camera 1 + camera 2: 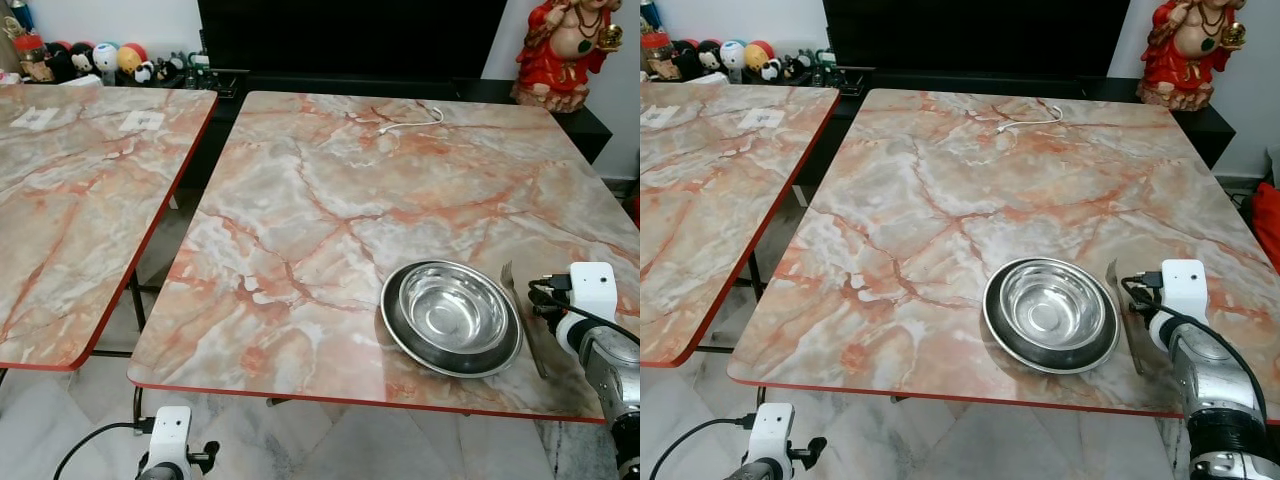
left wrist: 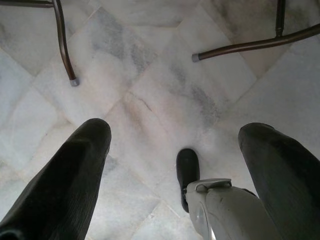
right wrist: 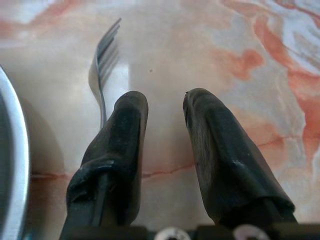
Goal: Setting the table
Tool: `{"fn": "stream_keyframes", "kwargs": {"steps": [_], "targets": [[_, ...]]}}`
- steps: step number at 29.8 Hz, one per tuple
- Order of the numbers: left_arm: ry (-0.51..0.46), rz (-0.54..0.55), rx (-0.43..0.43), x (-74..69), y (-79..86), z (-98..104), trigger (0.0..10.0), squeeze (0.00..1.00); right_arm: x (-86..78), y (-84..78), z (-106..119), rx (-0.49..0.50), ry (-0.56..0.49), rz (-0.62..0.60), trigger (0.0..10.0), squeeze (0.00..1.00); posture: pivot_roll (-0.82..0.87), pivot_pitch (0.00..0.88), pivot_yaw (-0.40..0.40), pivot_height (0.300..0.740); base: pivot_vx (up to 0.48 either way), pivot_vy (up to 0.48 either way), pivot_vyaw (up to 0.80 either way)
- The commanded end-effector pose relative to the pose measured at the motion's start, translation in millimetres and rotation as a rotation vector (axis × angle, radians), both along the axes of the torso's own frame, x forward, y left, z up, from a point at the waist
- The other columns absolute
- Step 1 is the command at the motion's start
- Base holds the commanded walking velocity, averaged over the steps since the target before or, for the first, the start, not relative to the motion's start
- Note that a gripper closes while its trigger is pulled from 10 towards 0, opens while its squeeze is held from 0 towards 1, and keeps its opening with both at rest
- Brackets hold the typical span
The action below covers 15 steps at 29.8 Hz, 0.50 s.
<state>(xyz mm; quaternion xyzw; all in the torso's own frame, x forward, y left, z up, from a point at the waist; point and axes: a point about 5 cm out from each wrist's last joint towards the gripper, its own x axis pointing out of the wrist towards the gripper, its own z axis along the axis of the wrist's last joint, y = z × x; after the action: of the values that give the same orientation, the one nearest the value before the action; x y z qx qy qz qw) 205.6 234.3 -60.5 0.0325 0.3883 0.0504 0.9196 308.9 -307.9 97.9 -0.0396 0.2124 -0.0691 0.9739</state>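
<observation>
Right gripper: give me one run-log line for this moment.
right gripper open, over table beside fork | fork flat, right of steel bowl | left gripper open, idle over floor

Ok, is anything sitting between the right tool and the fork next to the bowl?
Nothing visible. The right tool hangs over the marble table, open and empty, and the fork lies flat just beside one finger. The steel bowl sits on the fork's far side, apart from it. The left tool hangs open over the floor.
</observation>
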Motion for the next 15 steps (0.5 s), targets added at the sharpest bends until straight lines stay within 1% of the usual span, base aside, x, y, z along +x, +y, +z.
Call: {"fn": "stream_keyframes", "kwargs": {"steps": [1,10,15], "targets": [[0.022,-0.001,0.001,-3.8,1.1,-2.2,10.0,0.00,-0.1,1.1,2.0,0.007,-0.011,0.007,10.0,0.00,0.06,0.067,-0.024,0.740,0.000,0.000,0.00],[0.022,-0.001,0.001,-3.6,0.2,-2.4,10.0,0.00,0.2,4.1,0.2,0.015,0.001,0.021,10.0,0.00,0.06,0.067,-0.026,0.740,0.000,0.000,0.00],[0.022,-0.001,0.001,-3.7,0.1,-2.5,10.0,0.00,1.3,9.3,-2.1,0.019,0.013,0.049,10.0,0.00,0.06,0.068,-0.026,0.740,0.000,0.000,0.00]]}}
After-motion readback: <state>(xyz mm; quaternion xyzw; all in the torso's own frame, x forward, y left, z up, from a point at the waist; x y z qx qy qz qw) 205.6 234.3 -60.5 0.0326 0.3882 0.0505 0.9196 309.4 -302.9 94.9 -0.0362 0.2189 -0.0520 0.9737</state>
